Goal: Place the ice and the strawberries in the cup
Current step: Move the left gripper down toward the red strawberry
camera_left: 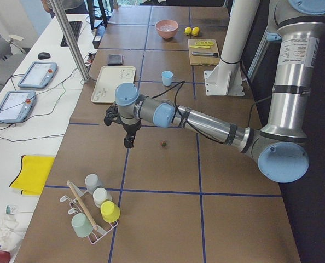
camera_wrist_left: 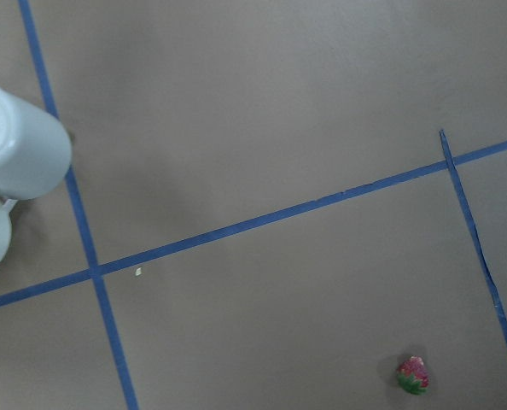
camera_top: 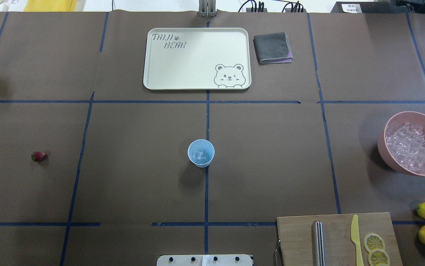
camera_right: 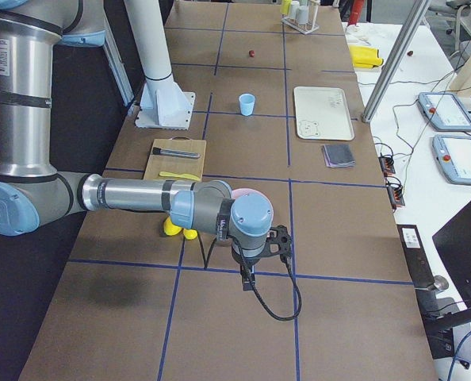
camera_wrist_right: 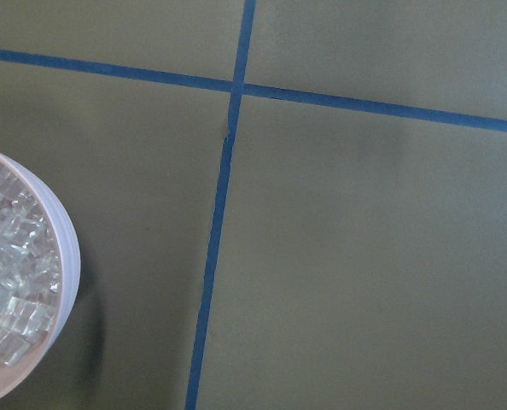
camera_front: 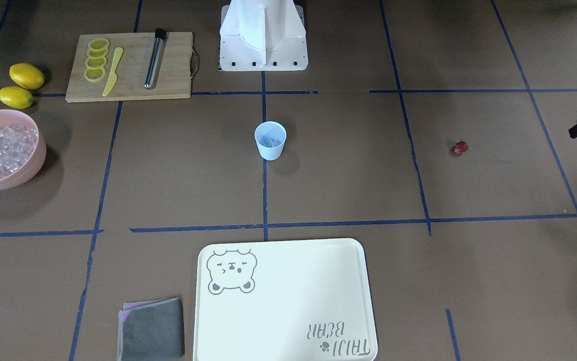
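Your strawberry (camera_top: 38,156) lies at the cup's (camera_top: 201,153) nine o'clock, well apart; ice (camera_top: 200,155) sits in the cup. In the left side view, the strawberry is near the left gripper (camera_left: 128,143), at its three o'clock. You cannot tell how wide it or the right gripper (camera_right: 246,283) stands.

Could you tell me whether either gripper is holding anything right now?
Nothing seems held: the left gripper and right gripper look empty, and the strawberry lies on the table.

L gripper (camera_left: 128,142) and R gripper (camera_right: 246,279) hang pointing down, far apart; jaws' state unclear.
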Controlling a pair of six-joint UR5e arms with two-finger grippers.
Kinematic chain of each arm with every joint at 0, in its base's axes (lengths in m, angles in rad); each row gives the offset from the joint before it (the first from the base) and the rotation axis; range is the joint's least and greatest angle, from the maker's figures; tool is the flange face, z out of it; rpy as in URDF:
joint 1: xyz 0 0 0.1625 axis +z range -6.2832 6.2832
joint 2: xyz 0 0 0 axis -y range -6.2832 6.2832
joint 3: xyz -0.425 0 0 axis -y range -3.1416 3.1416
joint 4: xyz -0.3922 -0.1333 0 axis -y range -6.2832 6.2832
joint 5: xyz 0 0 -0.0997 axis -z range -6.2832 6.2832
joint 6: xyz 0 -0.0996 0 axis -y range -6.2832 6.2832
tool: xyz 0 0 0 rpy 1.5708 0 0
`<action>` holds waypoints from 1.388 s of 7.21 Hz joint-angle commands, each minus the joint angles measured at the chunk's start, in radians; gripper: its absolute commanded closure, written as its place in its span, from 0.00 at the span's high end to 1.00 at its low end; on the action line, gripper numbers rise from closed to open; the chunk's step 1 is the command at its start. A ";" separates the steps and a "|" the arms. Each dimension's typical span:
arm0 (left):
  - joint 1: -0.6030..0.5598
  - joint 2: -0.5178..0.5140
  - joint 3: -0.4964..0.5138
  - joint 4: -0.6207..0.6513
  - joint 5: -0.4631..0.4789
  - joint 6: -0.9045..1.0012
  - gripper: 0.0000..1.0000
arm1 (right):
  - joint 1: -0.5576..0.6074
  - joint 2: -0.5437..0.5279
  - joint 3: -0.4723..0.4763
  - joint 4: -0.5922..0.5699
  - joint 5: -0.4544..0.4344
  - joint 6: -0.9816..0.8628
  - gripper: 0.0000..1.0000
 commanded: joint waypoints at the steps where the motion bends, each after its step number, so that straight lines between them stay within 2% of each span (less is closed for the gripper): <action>1: 0.171 0.073 -0.075 -0.139 0.123 -0.275 1.00 | 0.002 -0.002 0.007 -0.001 0.001 0.006 0.99; 2: 0.272 0.113 -0.072 -0.271 0.195 -0.417 1.00 | 0.002 -0.002 0.006 0.000 -0.001 0.006 0.99; 4: 0.466 0.143 -0.060 -0.382 0.310 -0.608 1.00 | 0.002 0.001 0.006 0.001 -0.002 0.006 0.99; 5: 0.524 0.147 -0.049 -0.419 0.346 -0.667 1.00 | 0.002 0.001 0.006 0.001 -0.002 0.006 0.99; 8: 0.549 0.147 0.098 -0.600 0.354 -0.677 1.00 | 0.002 0.004 0.006 0.001 -0.002 0.006 0.99; 10: 0.553 0.146 0.120 -0.604 0.352 -0.675 1.00 | 0.002 0.004 0.007 0.000 -0.002 0.006 0.99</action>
